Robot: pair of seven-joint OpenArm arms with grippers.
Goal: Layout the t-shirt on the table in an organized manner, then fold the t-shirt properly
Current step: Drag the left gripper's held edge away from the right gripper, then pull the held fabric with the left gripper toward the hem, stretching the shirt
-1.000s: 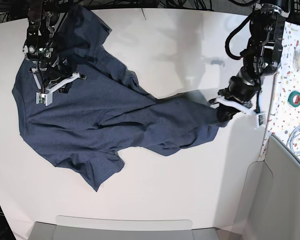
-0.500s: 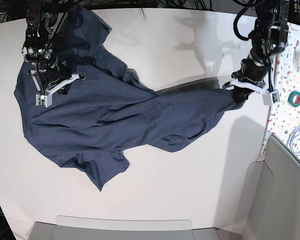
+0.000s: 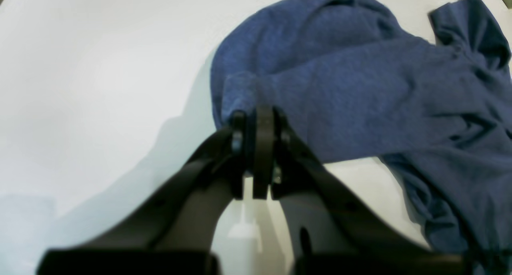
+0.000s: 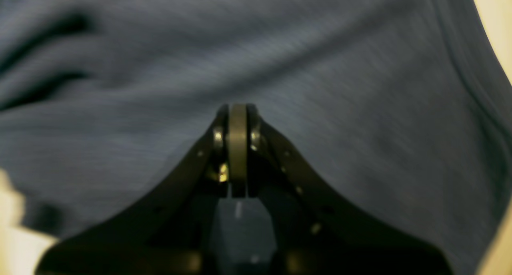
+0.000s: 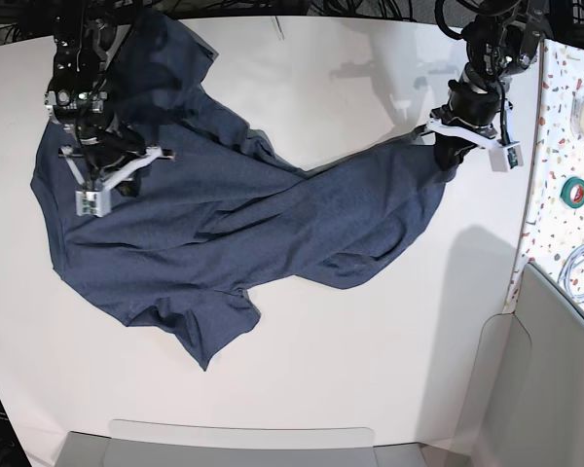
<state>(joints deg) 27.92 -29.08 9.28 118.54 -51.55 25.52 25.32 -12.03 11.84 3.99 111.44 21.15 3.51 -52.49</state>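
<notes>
T-shirt [image 5: 224,219], dark navy and heathered, lies spread but rumpled across the white table [image 5: 321,389], with no lettering showing on the side that faces up. Nearest the front edge of the table, one sleeve [image 5: 209,331] ends in a point, with bare tabletop all around it. Further back, the body of the shirt runs in long diagonal creases from the base view's left toward its right.

Over the shirt's left part in that view, the right gripper [image 5: 107,170] stands above the cloth with its jaws pressed together; its wrist camera shows the closed tips [image 4: 238,119] with fabric filling the frame behind them, and no fold between them. At the far right of the base view, the left gripper [image 5: 455,146] is clenched on a bunched edge of the t-shirt, the cloth rising from the table to the tips [image 3: 256,127].
</notes>
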